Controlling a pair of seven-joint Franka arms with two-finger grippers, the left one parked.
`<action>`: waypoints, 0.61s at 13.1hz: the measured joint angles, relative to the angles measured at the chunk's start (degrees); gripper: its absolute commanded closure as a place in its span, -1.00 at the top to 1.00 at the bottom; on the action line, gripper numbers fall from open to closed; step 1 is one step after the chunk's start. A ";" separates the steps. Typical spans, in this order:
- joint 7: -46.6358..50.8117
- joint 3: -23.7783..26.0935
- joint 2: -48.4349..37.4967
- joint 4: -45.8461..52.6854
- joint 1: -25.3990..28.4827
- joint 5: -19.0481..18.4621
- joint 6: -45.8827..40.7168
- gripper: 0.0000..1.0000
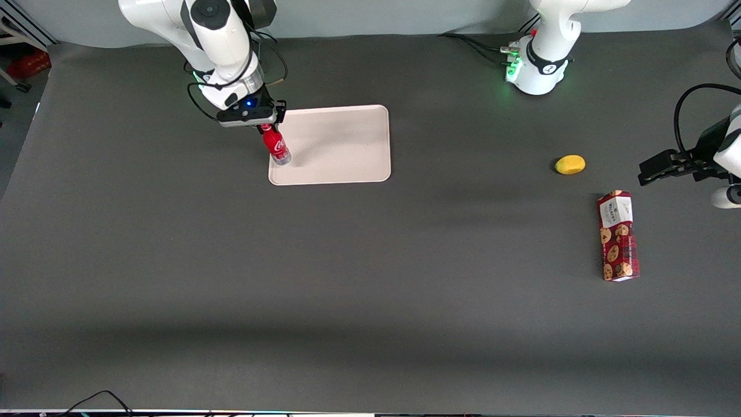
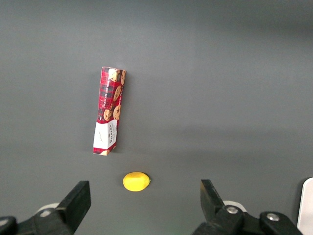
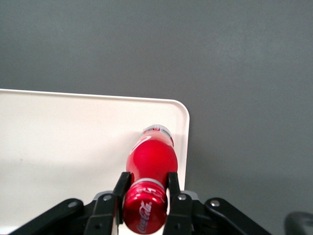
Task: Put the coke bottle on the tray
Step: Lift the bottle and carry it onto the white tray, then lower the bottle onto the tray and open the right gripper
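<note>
The black two-finger tool [image 3: 145, 196] was clamped on the neck of the small red-wrapped plastic coke bottle [image 1: 277, 146], just under its cap. The bottle hung slightly tilted, base above the flat pale beige-pink tray [image 1: 347, 145], near the tray's corner at the working arm's end of the dark grey worktop [image 1: 370, 289].

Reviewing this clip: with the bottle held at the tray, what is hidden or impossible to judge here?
- How far the coke bottle base is above the tray: front view shows it tilted; in the right wrist view the bottle's body hides its base.
- The gripper contact on the neck: fingers cover it.
- Cookie box small print: too small.
- Yellow fruit: kind unclear.
</note>
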 measured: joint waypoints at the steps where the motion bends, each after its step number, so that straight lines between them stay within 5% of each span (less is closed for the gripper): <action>1: 0.00 0.30 0.99 -0.33 0.00 0.00 0.56 -1.00; 8: 0.00 2.33 3.66 -3.11 0.00 2.52 4.43 -1.00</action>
